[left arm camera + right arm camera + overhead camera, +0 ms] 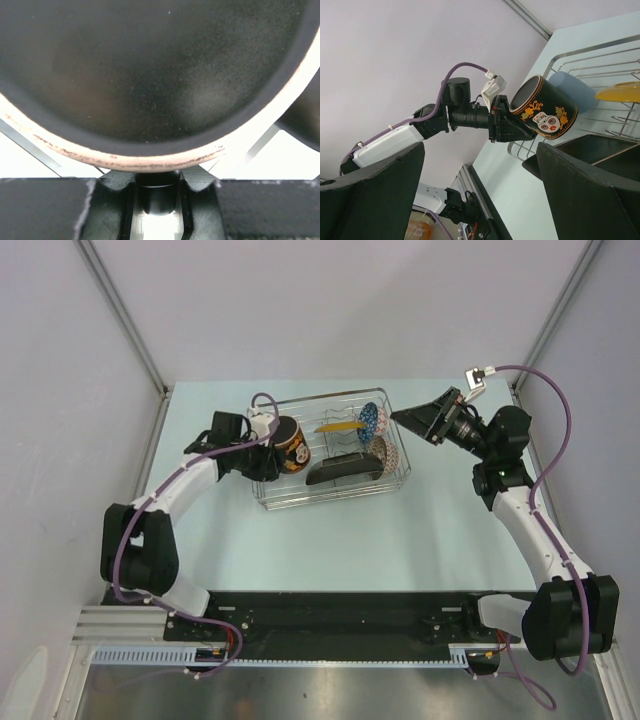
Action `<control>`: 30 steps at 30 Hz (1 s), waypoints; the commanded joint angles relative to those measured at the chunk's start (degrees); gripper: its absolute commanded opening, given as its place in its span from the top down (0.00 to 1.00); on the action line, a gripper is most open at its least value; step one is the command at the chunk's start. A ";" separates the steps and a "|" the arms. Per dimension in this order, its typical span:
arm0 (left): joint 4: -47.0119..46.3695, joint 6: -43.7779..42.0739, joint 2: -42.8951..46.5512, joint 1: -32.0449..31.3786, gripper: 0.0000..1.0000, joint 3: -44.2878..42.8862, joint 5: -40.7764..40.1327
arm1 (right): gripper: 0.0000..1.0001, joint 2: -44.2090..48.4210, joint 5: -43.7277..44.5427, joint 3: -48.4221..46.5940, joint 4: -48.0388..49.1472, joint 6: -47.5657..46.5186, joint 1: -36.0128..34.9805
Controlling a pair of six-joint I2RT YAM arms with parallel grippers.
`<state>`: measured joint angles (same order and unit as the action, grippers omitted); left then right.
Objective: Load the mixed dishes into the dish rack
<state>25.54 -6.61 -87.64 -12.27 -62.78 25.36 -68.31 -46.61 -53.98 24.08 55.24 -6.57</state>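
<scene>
My left gripper is shut on the dark red-rimmed mug, holding it tilted over the left end of the dish rack. In the left wrist view the mug's rim fills the frame and its dark handle sits between the jaws. The rack holds the yellow plate, the blue bowl, the brown-speckled bowl and the square black plate. My right gripper hangs open and empty beside the rack's right end, facing the mug.
The silver wire rack stands on the pale green table. White walls close in the table at the back and both sides. A black rail with the arm bases runs along the near edge.
</scene>
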 commanded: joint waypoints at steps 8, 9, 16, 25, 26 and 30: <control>-6.99 -4.20 -3.15 -0.74 1.00 -0.94 -2.95 | 0.00 0.90 -0.68 0.89 0.71 -0.93 0.33; -6.99 -4.20 -3.42 -0.74 1.00 -1.11 -3.04 | 0.00 0.99 -0.68 0.89 0.62 -0.84 0.33; -7.70 -4.46 -5.70 -1.52 1.00 -1.29 -5.06 | 0.00 1.52 -0.68 1.51 0.36 -0.75 0.50; -8.66 -7.45 -6.06 -2.05 1.00 1.52 -9.45 | 0.00 2.05 -1.03 1.59 -0.61 -1.19 1.03; -8.93 -7.97 -5.97 -2.14 1.00 1.70 -9.80 | 0.00 2.04 -0.94 1.68 -0.61 -1.28 1.03; -9.37 -9.21 -5.00 -2.14 1.00 3.10 -11.13 | 0.00 1.87 -0.94 1.86 -0.17 -0.93 1.03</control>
<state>19.51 -12.36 -94.11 -15.27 -61.47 17.19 -67.88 -46.63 -52.34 23.27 54.78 -5.76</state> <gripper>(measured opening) 0.251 0.995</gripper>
